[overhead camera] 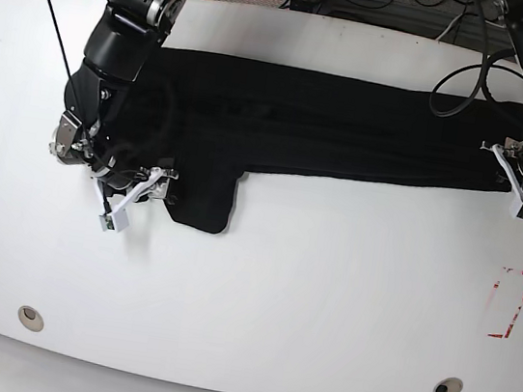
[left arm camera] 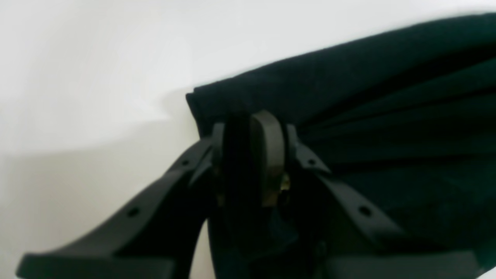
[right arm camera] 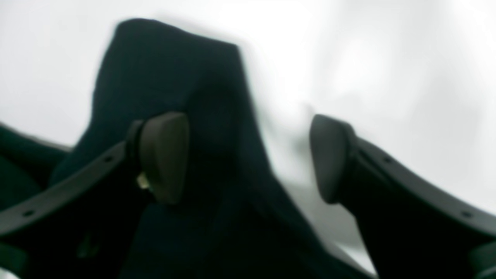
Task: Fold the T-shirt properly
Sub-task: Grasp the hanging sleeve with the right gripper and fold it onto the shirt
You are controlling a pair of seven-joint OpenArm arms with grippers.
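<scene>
On the white, rounded-corner bench (overhead camera: 256, 303), the large plain black T-shirt of soft matte cloth (overhead camera: 349, 130) lies as a long, narrow band whose long axis runs side to side across the far half of the top, with one short sleeve (overhead camera: 205, 198) hanging off its near edge toward the front. At the left of the base view the right gripper (overhead camera: 135, 196) sits low beside that sleeve, the black arm (overhead camera: 116, 49) above it covering that end of the garment. In the right wrist view its jaws are spread wide and released, with the sleeve's squared end (right arm camera: 170, 77) rising ahead of and partly between them, lying against the one brown pad (right arm camera: 164, 155) while the other pad (right arm camera: 327, 155) stands apart over bare bench; the view is blurred. On the bench's near side are two small round holes (overhead camera: 30, 318), and a red outlined rectangle (overhead camera: 509, 304) is marked near the right edge. At the far right the left gripper (overhead camera: 521, 184) meets the band's end; in the left wrist view its jaws are clenched on a bunched fold of the T-shirt's corner (left arm camera: 248, 116), and pleats of cloth fan out from the jaws to the right. Cables (overhead camera: 463, 78) loop over the bench behind that arm.
</scene>
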